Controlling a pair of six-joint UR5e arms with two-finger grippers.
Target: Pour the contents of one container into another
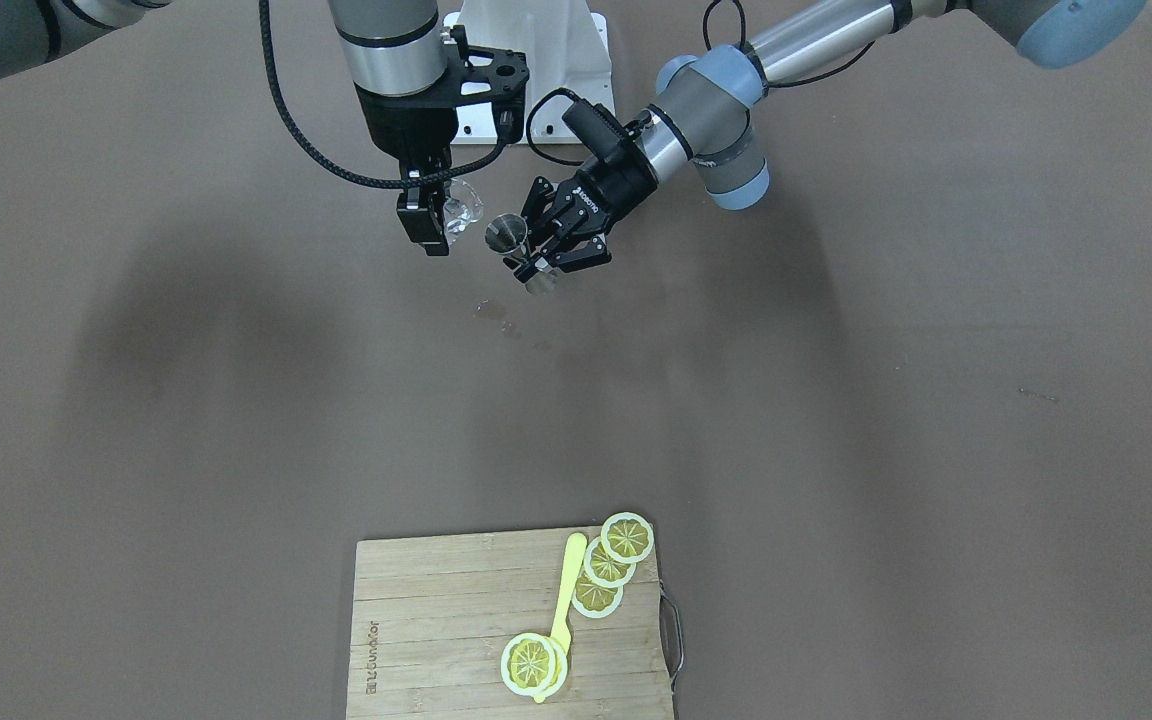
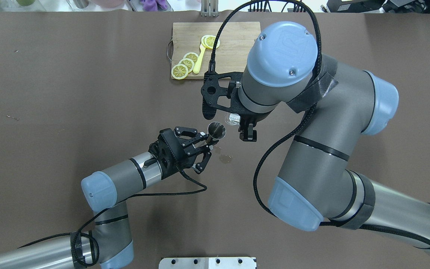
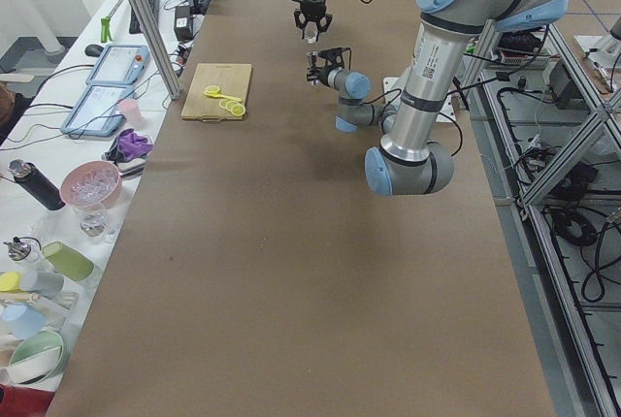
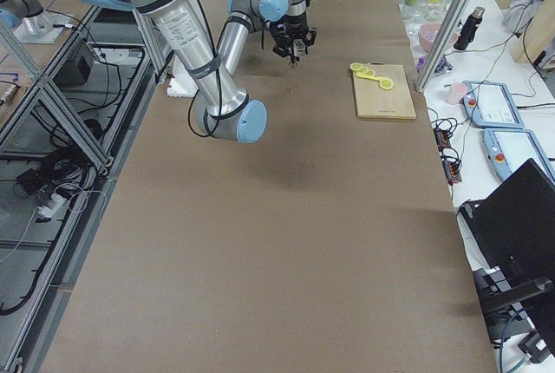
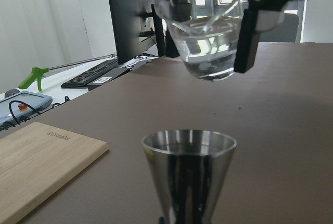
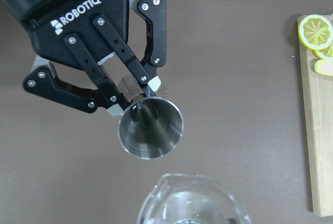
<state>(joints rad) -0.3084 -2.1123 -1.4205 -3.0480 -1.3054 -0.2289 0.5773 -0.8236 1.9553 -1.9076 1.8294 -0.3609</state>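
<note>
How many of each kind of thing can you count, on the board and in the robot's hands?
Glass cup: 1
Metal jigger: 1
Cutting board: 1
Yellow utensil: 1
Lemon slices: 4 clear to see; a fifth may lie under one of them
Total: 8, maybe 9

Clear cup (image 5: 208, 36), silver jigger (image 6: 151, 128), black left claw (image 6: 132, 96) and right claw (image 1: 441, 222), brown desk (image 1: 236, 400), yellow lemon slices (image 1: 626, 538), pale board (image 1: 436, 600).
</note>
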